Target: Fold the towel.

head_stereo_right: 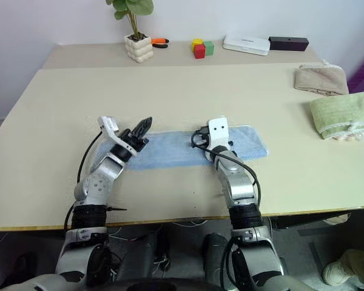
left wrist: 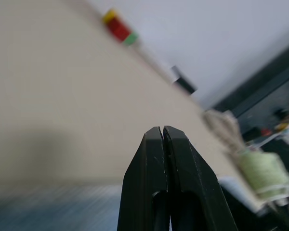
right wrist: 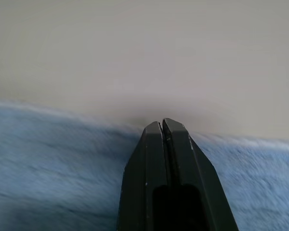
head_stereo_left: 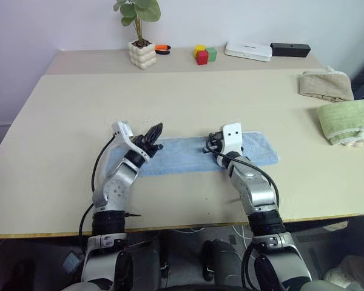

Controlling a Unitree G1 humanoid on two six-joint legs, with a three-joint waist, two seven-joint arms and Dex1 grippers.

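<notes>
The towel [head_stereo_left: 182, 156], light blue terry cloth, lies flat as a long narrow strip across the middle of the table [head_stereo_left: 170, 97]. My left gripper [head_stereo_left: 158, 128] is shut, with nothing between its fingers [left wrist: 149, 159]. It tilts slightly upward just above the towel's left part. My right gripper [right wrist: 162, 122] is also shut and empty. It points level across the towel near its middle, tips close to the far edge. The towel's pile runs under it on both sides.
A beige folded towel [head_stereo_left: 325, 85] and a light green folded towel [head_stereo_left: 349, 120] lie at the right edge. Along the back stand a potted plant [head_stereo_left: 142, 53], coloured blocks [head_stereo_left: 203, 54], a white box [head_stereo_left: 248, 51] and a black box [head_stereo_left: 290, 49].
</notes>
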